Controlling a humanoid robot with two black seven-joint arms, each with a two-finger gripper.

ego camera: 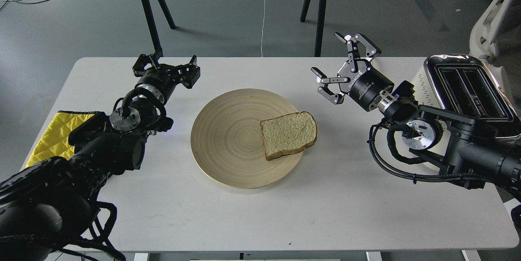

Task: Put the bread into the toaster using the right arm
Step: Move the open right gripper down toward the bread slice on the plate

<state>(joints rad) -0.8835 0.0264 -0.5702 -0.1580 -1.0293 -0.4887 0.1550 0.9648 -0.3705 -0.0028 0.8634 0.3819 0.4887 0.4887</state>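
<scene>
Head view: bread lying flat on the right side of a round wooden plate, crust edge hanging a little past the plate rim, mid-worktop. Toaster at the far right of the worktop, chrome top up, both slots empty, partly hidden behind the right arm.

Step in hand, by judgement: reaching and picking up the slice. Best done by swinging the right hand down and toward the overhanging crust side, where a finger can slip under the edge instead of scraping the plate. Better a light pinch across the slice's thickness near one end, leaving most of the slice free below the fingers to drop upright into a slot. Too hard a squeeze likely to crush or tear soft crumb.

Right hand: fingers spread wide apart, holding nothing, touching nothing, hovering above the worktop beyond the plate and well apart from the bread.

Left hand: near the plate's far left, empty; fingers spread fully open. Yellow cloth at the left edge, under the left arm.
</scene>
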